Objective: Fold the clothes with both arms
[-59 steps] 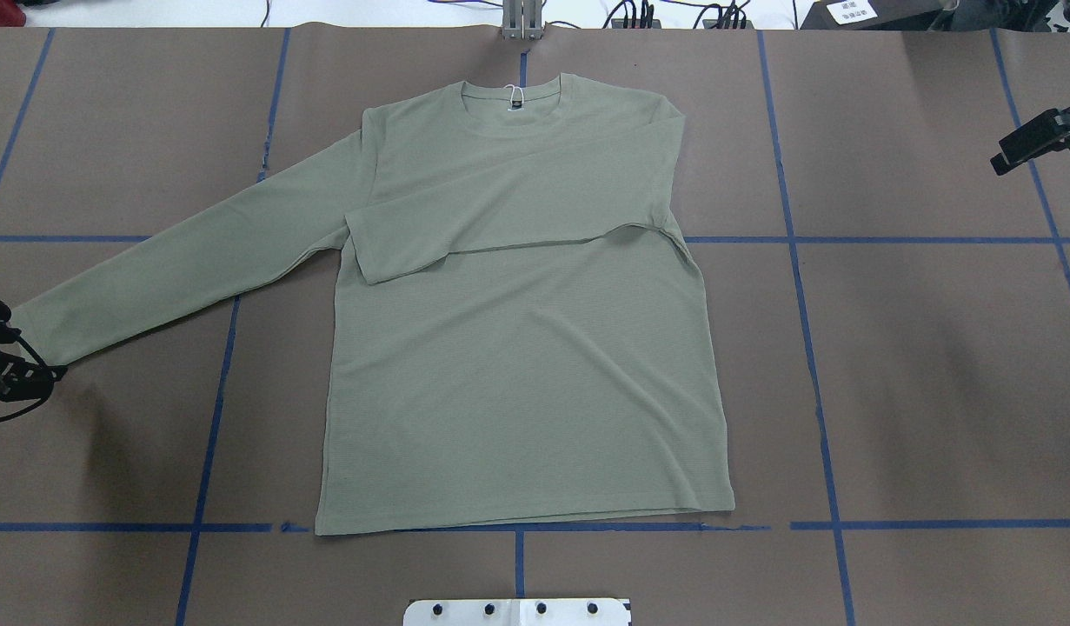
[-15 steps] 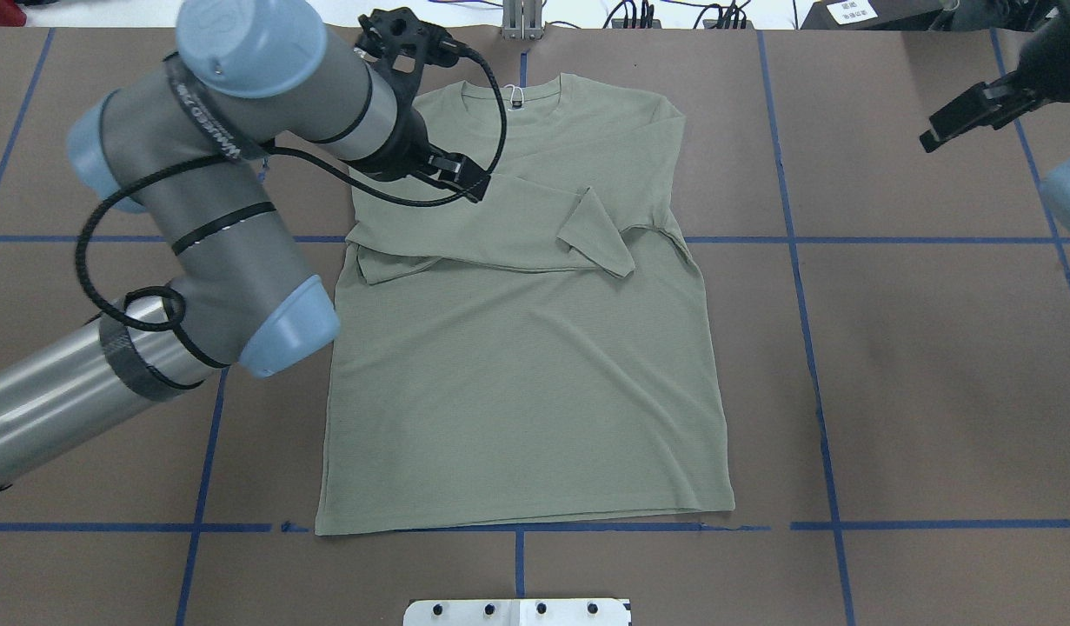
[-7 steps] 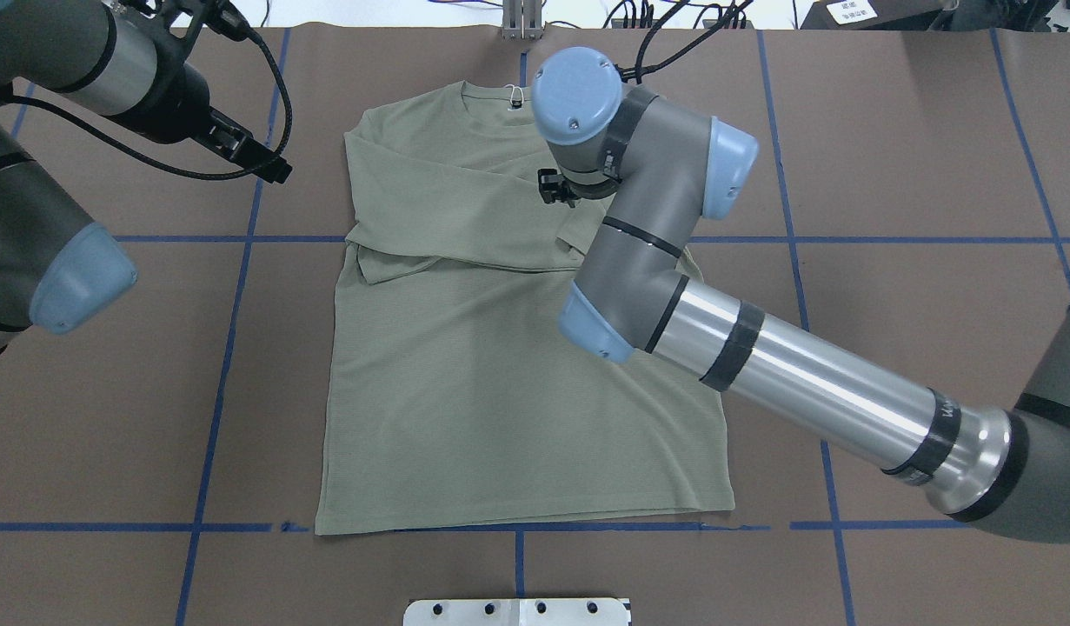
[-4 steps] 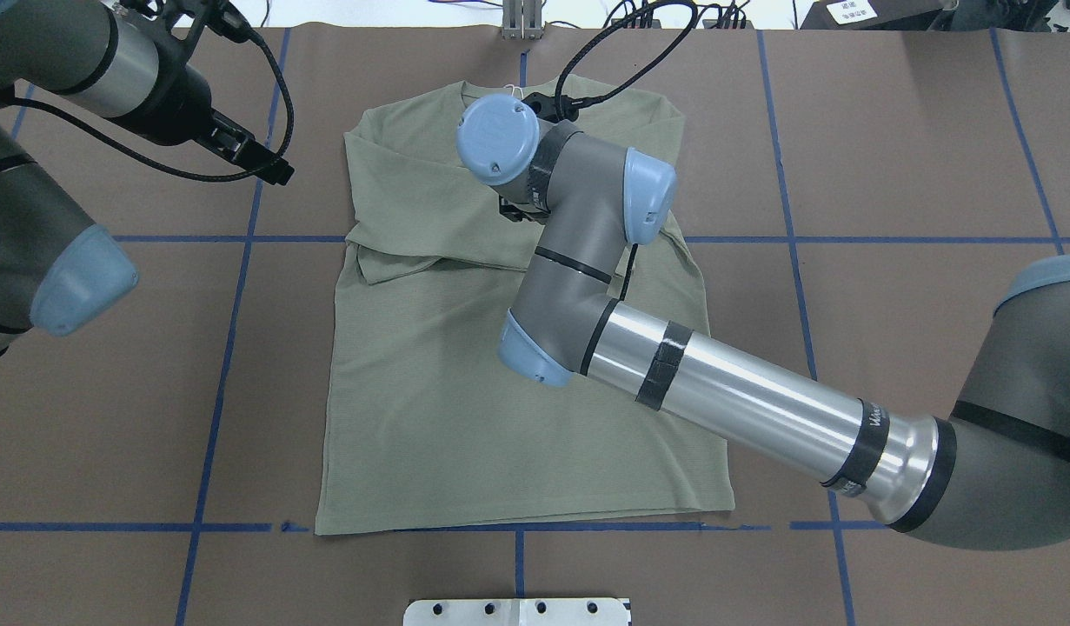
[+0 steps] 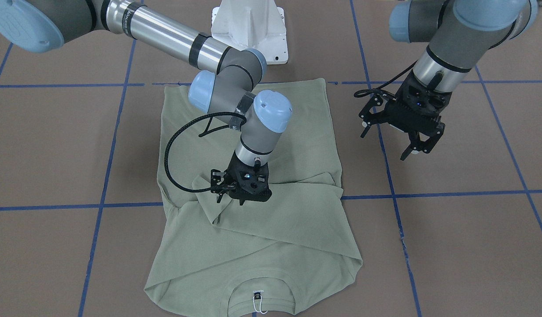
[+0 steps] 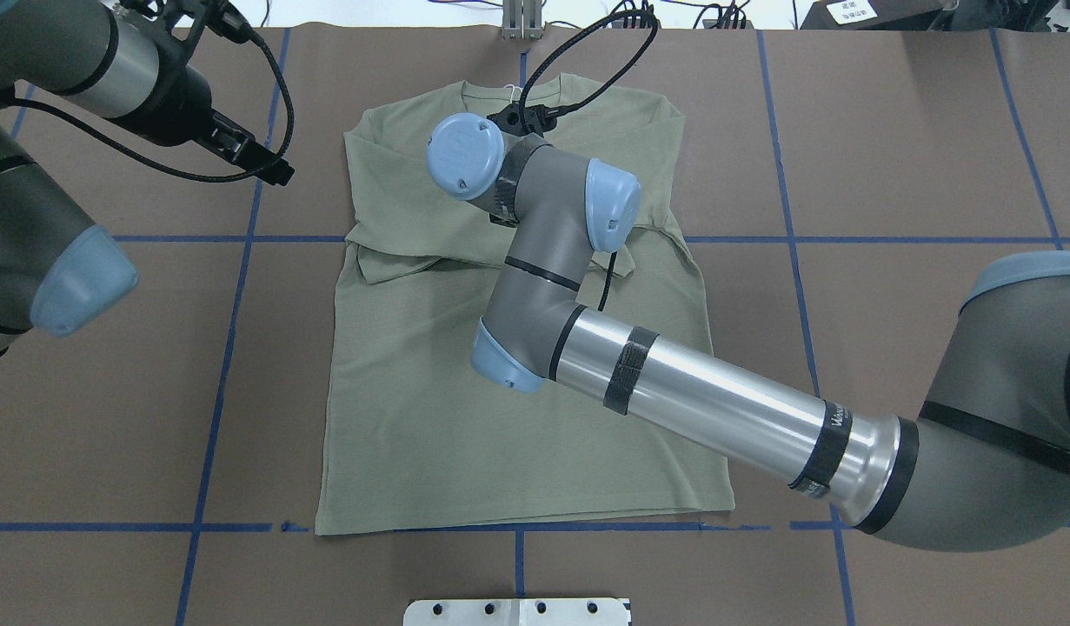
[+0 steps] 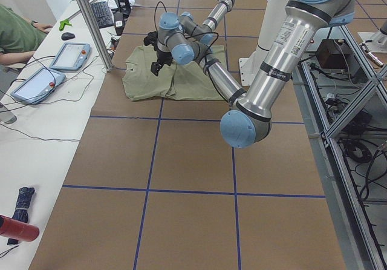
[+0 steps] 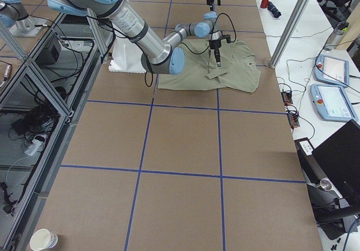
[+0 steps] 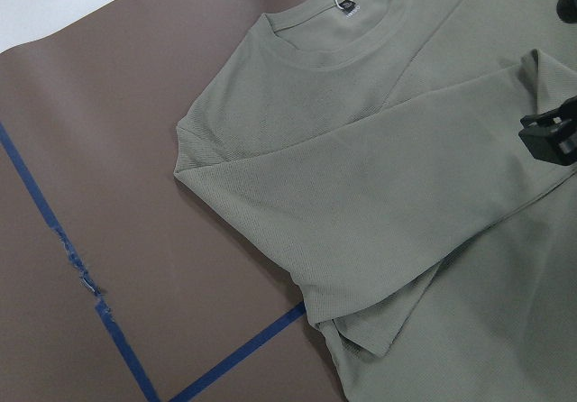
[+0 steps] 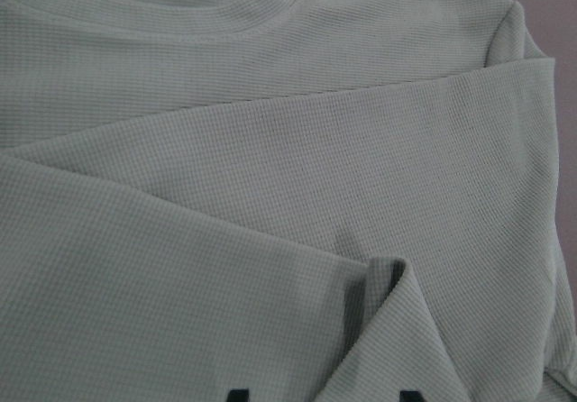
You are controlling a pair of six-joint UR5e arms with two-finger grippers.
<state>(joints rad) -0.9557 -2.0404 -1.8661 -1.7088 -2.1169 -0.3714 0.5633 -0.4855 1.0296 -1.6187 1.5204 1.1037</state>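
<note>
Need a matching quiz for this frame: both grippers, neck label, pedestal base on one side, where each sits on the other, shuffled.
1. left gripper
2. right gripper
3. neck label
4. white pedestal base

A. inside the collar
B. down on the shirt, at its folded sleeves
C. beyond the shirt's hem
D. above bare table beside the shirt, jaws open

Pairs: 1-D, 2-B, 3-A, 4-C

The sage-green long-sleeved shirt [image 6: 465,417] lay flat at centre on the brown paper-covered table [image 6: 917,174]. Its collar pointed toward 12 o'clock and its hem toward 6, with both sleeves folded across the chest. The right arm [image 6: 708,404] reached in from 4 o'clock, its wrist joints above the chest. The left gripper [image 6: 269,165] hung at 10 o'clock, off the shirt. A white plate [image 6: 517,611] sat at 6 o'clock.
</note>
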